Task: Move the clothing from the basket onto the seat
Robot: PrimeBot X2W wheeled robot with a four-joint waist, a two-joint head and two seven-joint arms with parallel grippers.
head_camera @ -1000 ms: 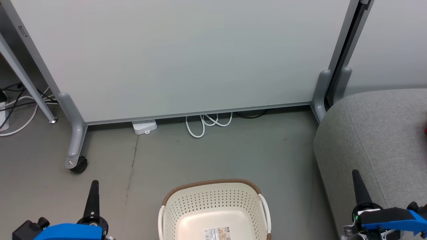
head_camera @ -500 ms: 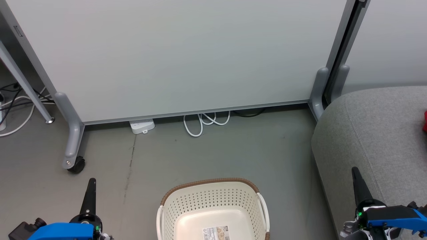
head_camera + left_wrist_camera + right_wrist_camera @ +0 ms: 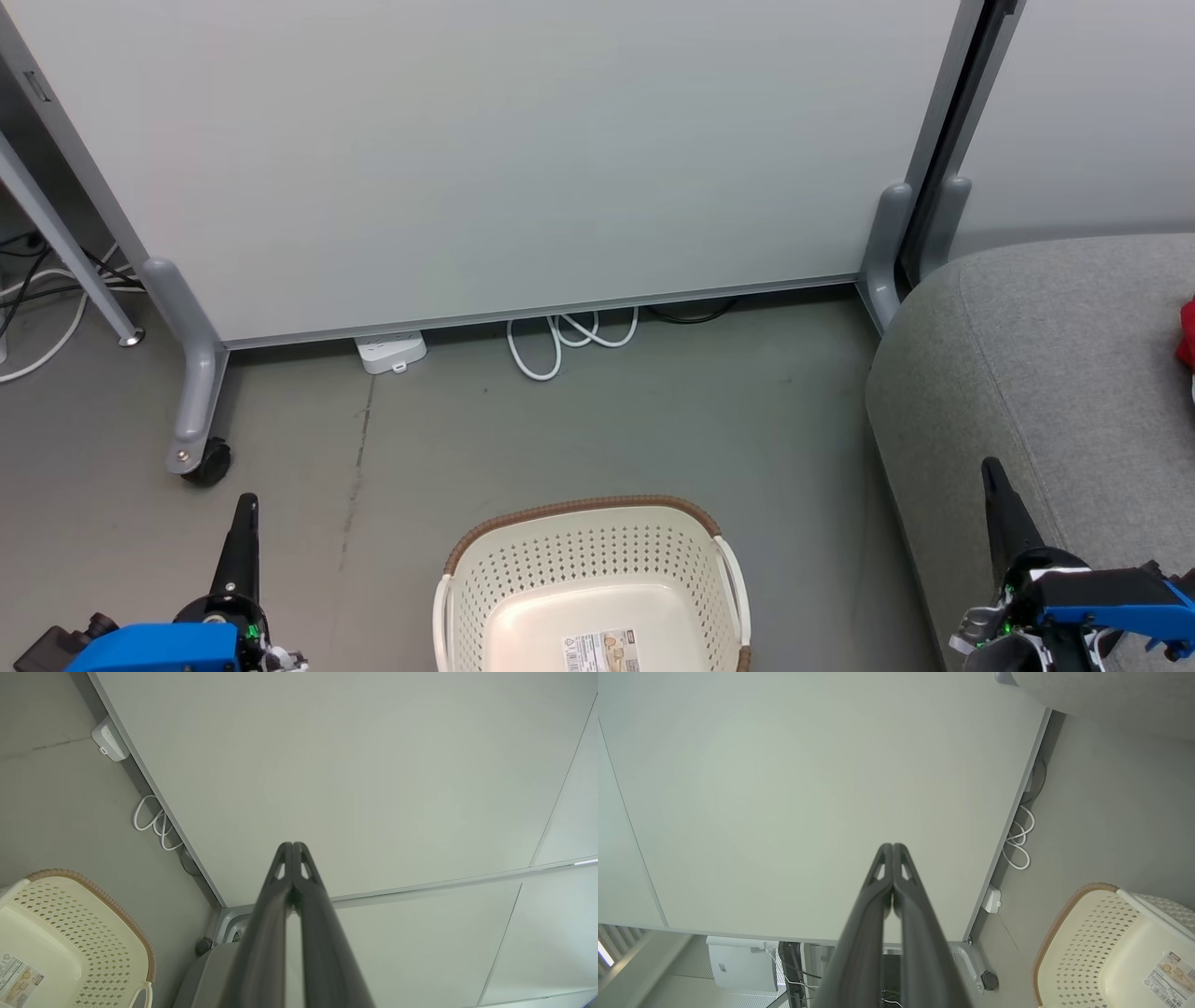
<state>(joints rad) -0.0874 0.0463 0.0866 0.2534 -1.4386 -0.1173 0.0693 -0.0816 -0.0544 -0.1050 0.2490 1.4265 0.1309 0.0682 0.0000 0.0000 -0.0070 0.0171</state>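
Observation:
The cream basket (image 3: 579,569) with a brown rim stands on the floor at the bottom centre of the head view, with just a paper label (image 3: 602,651) on its bottom. It also shows in the left wrist view as the basket (image 3: 70,924) and in the right wrist view as the basket (image 3: 1083,947). The grey seat (image 3: 1036,364) is at the right, and a bit of red clothing (image 3: 1187,334) lies on it at the frame edge. My left gripper (image 3: 245,509) is shut left of the basket. My right gripper (image 3: 991,471) is shut over the seat's near edge. Both hold nothing.
A pale partition panel (image 3: 485,159) on grey wheeled feet (image 3: 191,411) stands behind the basket. A white power strip (image 3: 390,352) and coiled white cable (image 3: 560,341) lie at its base. More cables (image 3: 37,299) lie at the far left.
The whole head view has shifted slightly, so the camera moved: more of the seat and the red clothing shows at the right. Both grippers stay shut.

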